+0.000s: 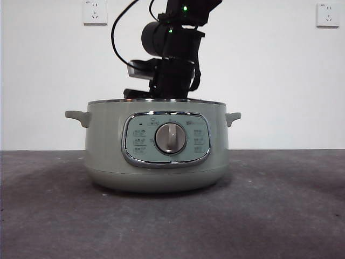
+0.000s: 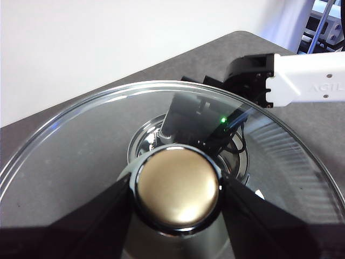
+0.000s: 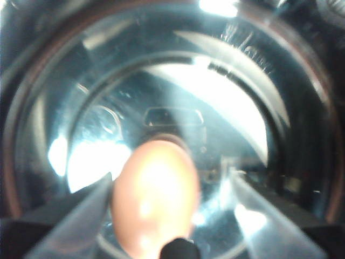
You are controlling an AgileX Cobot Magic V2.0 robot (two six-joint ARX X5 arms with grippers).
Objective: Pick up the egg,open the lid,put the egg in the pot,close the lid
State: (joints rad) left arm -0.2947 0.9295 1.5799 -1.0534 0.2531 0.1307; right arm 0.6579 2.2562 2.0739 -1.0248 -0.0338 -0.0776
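Above the open pot [image 1: 156, 156], the lid [image 2: 81, 140] is held aside, its knob pinched by the left gripper [image 2: 177, 189], so the egg [image 3: 155, 197], resting loosely between the spread jaws of the right gripper [image 3: 167, 216], can be lowered inside.

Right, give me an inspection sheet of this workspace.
Surface: dark grey table.
Job's things: pot upright, uncovered; lid held up off it; egg down inside the pot.
Clutter: nothing seen.
Grippers: left gripper shut on the lid's knob; right gripper inside the pot, fingers apart, a gap showing beside the egg.
Cables: black cable looping from the arm above the pot.
Surroundings: white wall, two sockets.
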